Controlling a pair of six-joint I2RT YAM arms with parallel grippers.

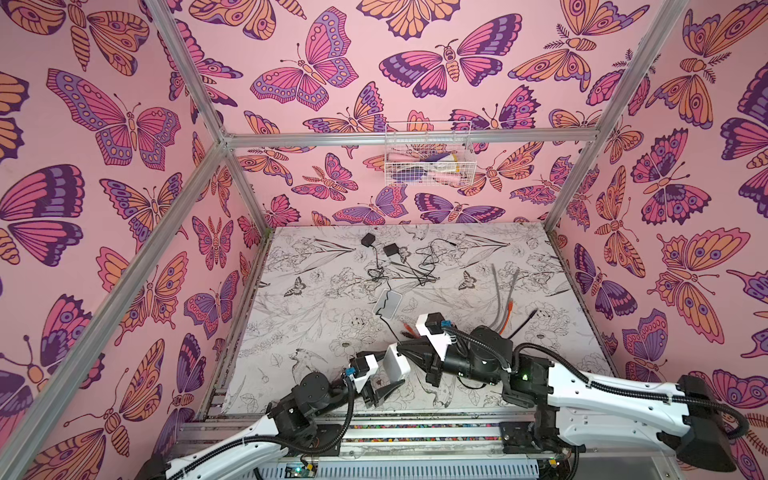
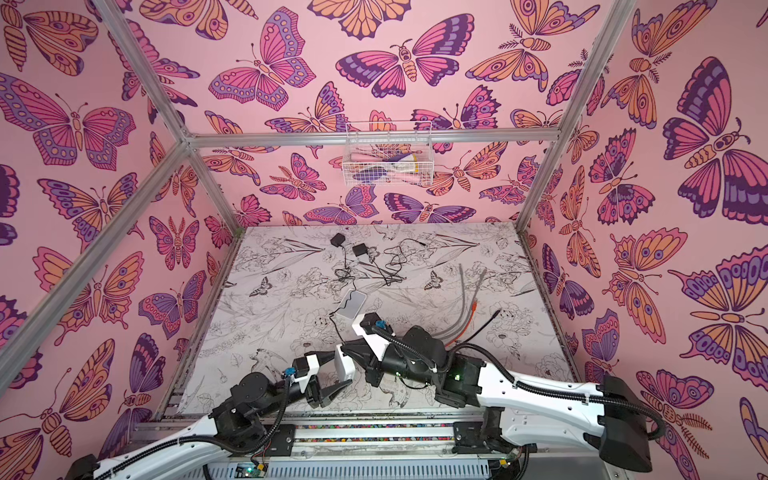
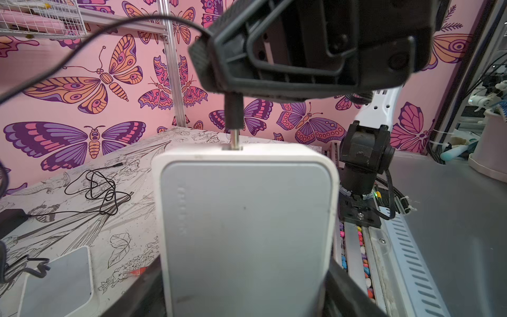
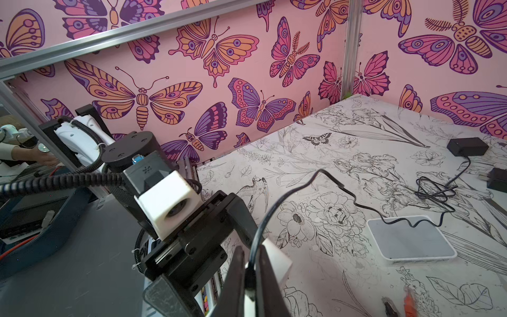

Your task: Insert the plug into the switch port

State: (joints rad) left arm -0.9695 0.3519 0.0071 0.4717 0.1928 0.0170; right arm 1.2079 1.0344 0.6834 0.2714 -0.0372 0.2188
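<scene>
Right fingers (image 4: pixel 233 285) pinch plug (image 3: pixel 234 115), left fingers (image 3: pixel 347 291) clamp switch (image 3: pixel 247 219).

Bright even diffuse light, faint soft shadows, wide-angle bending at edges, near foregrounds blurred

Tip of the plug (image 3: pixel 233 115) out of sight inside the switch (image 3: pixel 247 219).
</scene>
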